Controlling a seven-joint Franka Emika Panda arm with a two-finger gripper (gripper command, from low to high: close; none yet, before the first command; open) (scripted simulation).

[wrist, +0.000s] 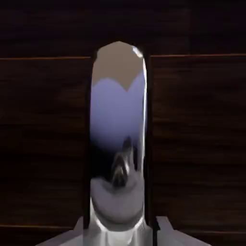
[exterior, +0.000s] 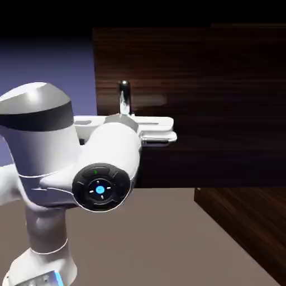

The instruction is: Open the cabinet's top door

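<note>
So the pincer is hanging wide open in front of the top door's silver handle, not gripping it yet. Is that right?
Not quite. The pincer is shut on the handle, not open. The hand view shows the silver bar large between the two finger tips, against the dark wood of the top door. It is indeed the top door's silver handle.

Dark wood-grain cabinet [exterior: 223,100], mirror-glossy metal handle [wrist: 118,139], smooth white arm [exterior: 39,145]
</note>
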